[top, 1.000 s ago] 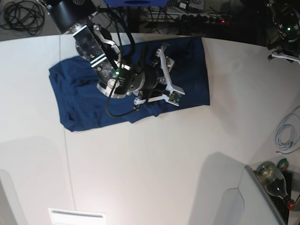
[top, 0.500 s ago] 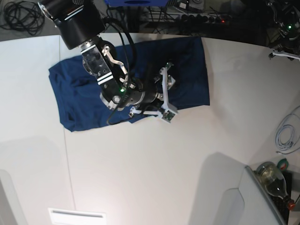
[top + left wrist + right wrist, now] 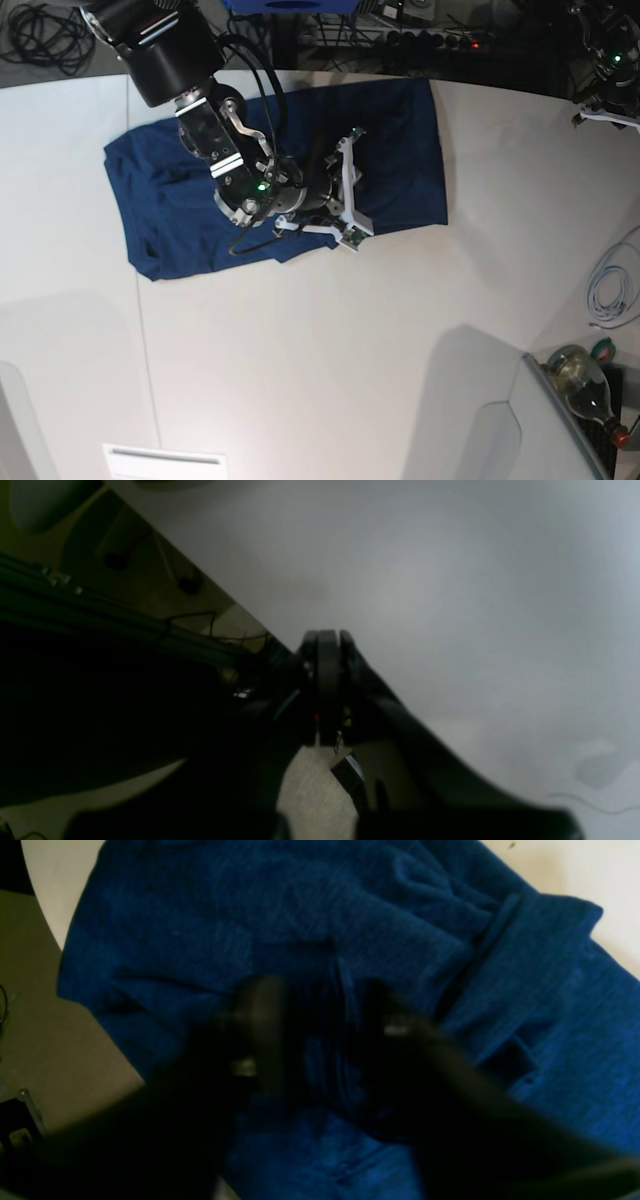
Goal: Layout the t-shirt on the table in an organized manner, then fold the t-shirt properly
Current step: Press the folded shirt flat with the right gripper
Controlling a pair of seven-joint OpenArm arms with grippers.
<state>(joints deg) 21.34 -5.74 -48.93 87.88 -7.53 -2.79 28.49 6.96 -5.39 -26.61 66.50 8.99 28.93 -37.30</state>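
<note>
white table [image 3: 330,350] carries the rumpled t-shirt [image 3: 400,140]; right gripper [image 3: 320,1040], jaws narrowing around a fabric ridge, should pinch one layer, while left gripper [image 3: 327,680] rests closed, empty.

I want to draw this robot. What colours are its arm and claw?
The right arm is chunky and black with white stripes, a green light and looping black cables. The right gripper has thin white finger frames. The left gripper looks black with a white finger frame too.
</note>
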